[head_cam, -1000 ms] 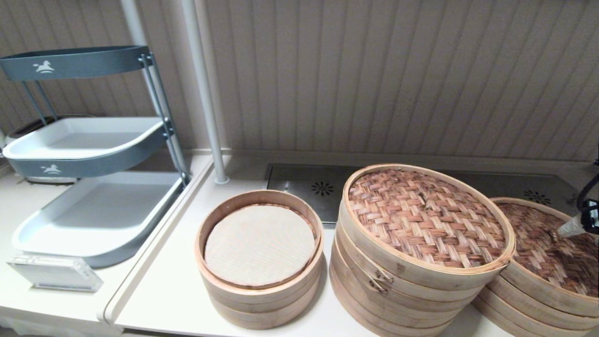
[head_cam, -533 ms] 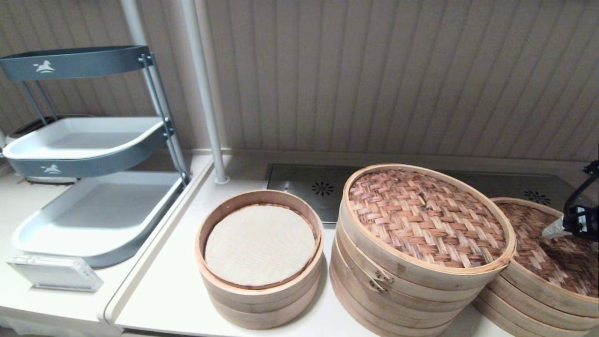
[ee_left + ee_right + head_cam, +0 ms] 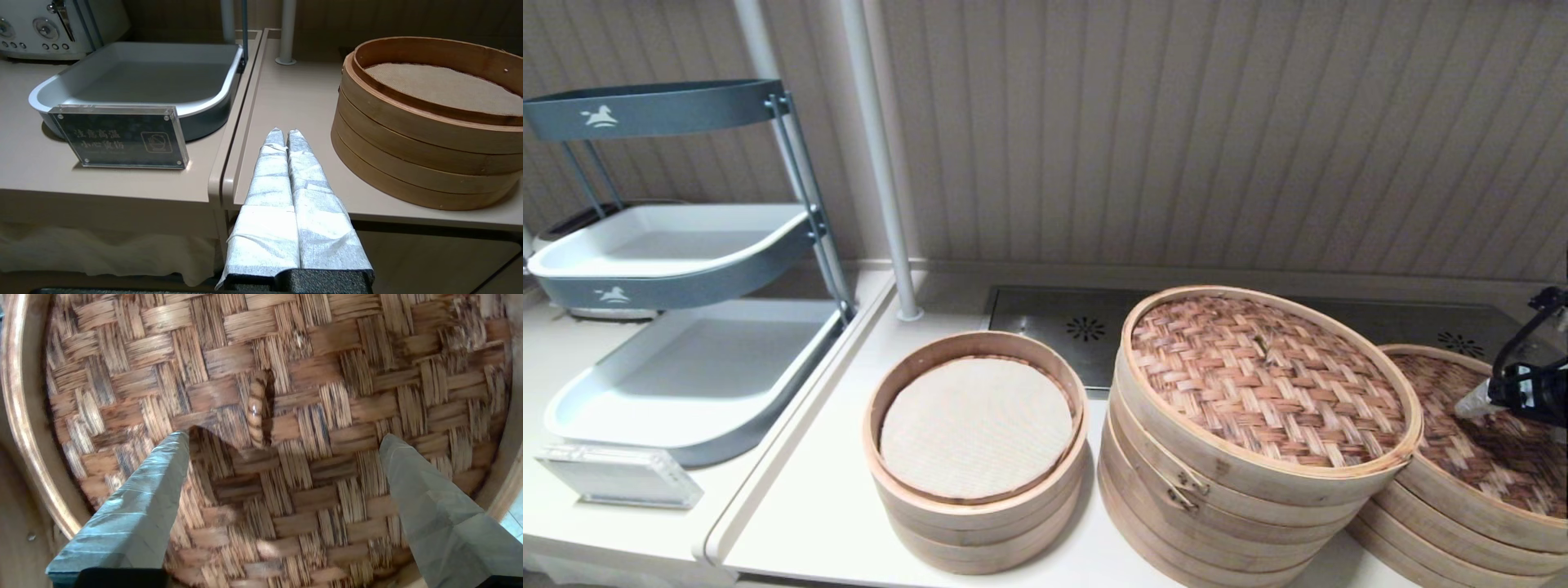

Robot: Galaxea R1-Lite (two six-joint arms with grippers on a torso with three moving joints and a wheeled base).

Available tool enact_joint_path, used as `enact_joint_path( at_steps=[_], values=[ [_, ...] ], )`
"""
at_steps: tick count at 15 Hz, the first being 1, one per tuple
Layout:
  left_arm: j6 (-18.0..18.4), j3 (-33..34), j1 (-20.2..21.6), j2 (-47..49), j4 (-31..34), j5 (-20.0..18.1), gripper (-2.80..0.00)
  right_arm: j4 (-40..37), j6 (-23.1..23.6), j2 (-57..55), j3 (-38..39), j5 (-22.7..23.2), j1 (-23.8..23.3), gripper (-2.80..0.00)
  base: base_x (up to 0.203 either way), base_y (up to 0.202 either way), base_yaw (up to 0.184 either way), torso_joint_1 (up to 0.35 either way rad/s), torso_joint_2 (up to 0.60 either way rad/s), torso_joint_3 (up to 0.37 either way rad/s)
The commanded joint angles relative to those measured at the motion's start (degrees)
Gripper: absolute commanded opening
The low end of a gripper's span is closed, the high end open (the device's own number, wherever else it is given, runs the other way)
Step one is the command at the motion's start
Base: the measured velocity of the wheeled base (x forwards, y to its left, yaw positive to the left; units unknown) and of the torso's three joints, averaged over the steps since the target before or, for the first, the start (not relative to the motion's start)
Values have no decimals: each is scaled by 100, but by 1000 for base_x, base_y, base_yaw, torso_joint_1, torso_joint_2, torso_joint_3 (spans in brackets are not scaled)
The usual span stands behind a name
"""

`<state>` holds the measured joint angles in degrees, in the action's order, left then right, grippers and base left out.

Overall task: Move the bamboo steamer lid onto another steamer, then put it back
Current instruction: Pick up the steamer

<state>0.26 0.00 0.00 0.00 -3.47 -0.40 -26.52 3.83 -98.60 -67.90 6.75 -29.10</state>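
Dark-woven lid [image 3: 1478, 433] sits flat on low right stack; tall clasped steamer [image 3: 1250, 441] just beside it, pale-topped, upright.

The bamboo steamer lid [image 3: 1486, 433] and right claw [image 3: 1474, 402] run off frame.

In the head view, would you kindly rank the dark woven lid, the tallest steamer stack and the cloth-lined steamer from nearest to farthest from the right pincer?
1. Dark mottled woven bamboo lid, directly beneath the right pincer.
2. Tallest pale bamboo steamer stack, centre.
3. Smaller cloth-lined bamboo steamer, further left.
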Motion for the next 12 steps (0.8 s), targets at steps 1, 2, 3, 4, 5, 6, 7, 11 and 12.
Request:
enact_joint_path(
  at_steps=[1,2,3,4,5,6,7,11,12],
  values=[
    [0,141,0,-9,-4,-3,-280,33,7,-27,48,10,1,0,0,0,0,0,0,0],
    [0,141,0,-9,-4,-3,-280,42,8,-28,49,10,1,0,0,0,0,0,0,0],
    [0,141,9,-9,-4,5,-280,38,4,-28,53,16,1,0,0,0,0,0,0,0],
    [0,141,7,-9,-4,1,-280,33,4,-28,63,19,1,0,0,0,0,0,0,0],
    [0,141,0,-9,-4,5,-280,33,4,-28,67,19,-8,0,0,0,0,0,0,0],
    [0,141,2,-9,-4,-3,-280,35,5,-28,77,9,-8,0,0,0,0,0,0,0],
    [0,141,8,-9,-4,-2,-280,42,13,-28,102,1,-10,0,0,0,0,0,0,0],
    [0,141,0,-9,-4,5,-280,42,30,-37,31,-7,-8,0,0,0,0,0,0,0],
    [0,141,5,-9,-4,5,-280,43,30,-37,4,-7,-1,0,0,0,0,0,0,0]
  ],
)
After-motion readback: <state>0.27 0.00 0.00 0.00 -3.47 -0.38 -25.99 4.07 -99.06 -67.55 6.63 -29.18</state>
